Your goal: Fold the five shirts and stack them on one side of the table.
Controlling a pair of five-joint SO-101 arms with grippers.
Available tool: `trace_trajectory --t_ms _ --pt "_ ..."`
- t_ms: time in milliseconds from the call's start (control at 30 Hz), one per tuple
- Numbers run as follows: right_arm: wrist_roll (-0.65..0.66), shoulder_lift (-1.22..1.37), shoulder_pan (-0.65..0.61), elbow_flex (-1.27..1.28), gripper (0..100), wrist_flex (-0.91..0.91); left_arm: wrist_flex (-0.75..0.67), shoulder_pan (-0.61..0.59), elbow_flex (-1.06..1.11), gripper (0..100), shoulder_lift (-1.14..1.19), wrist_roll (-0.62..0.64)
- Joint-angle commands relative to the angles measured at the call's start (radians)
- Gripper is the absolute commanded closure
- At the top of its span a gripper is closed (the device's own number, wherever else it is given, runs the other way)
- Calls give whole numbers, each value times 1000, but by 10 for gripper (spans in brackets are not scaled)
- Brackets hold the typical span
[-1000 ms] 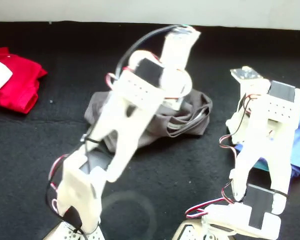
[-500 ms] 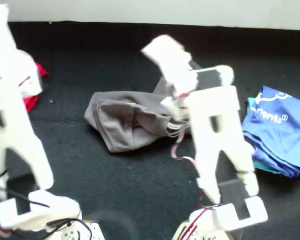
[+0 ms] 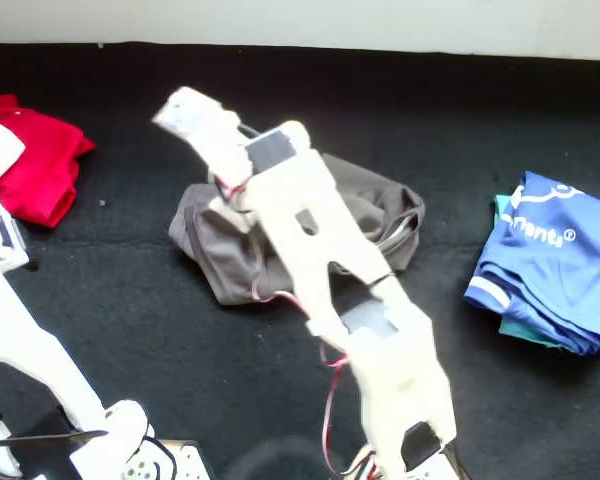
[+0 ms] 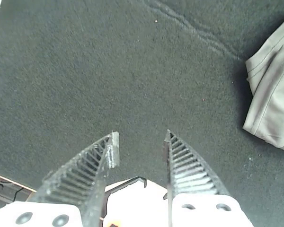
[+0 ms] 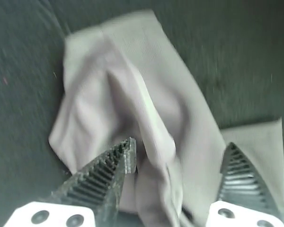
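Right pincer (image 5: 180, 146) swung left, now wide open over crumpled grey shirt (image 3: 208, 245), long axis left-right; left pincer (image 4: 141, 137) open.

Pretty much all I've got under me is a black felt cloth (image 3: 130, 290), and it runs back to a pale wall (image 3: 380, 20) along the far edge. There's a long crease (image 4: 189, 28) wrinkled into the felt with a tiny pale speck (image 4: 155, 21) near it. Past the cloth's edge I can see a bit of brown wood (image 4: 0, 182) with a dark cable (image 4: 4, 191) by it.
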Motion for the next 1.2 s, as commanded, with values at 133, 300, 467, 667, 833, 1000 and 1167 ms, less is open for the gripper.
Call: trace_trajectory --t_ms 133,300,467,667,833,1000,1167 --pt "94 200 -113 -288 694 82 3 -12 8 833 -33 -8" --pt "155 326 -114 -358 696 74 3 -12 10 833 -38 -5" --pt "166 380 -91 -424 815 81 3 -12 10 833 -38 -5" --pt "281 378 -88 -573 990 259 3 -5 10 833 -38 -3" --pt "261 312 -13 -670 992 280 3 -4 12 833 -31 -3" --pt "259 87 88 -487 992 280 3 61 36 833 -30 -9" --pt "259 -234 208 -182 992 280 3 240 174 829 -30 -77"
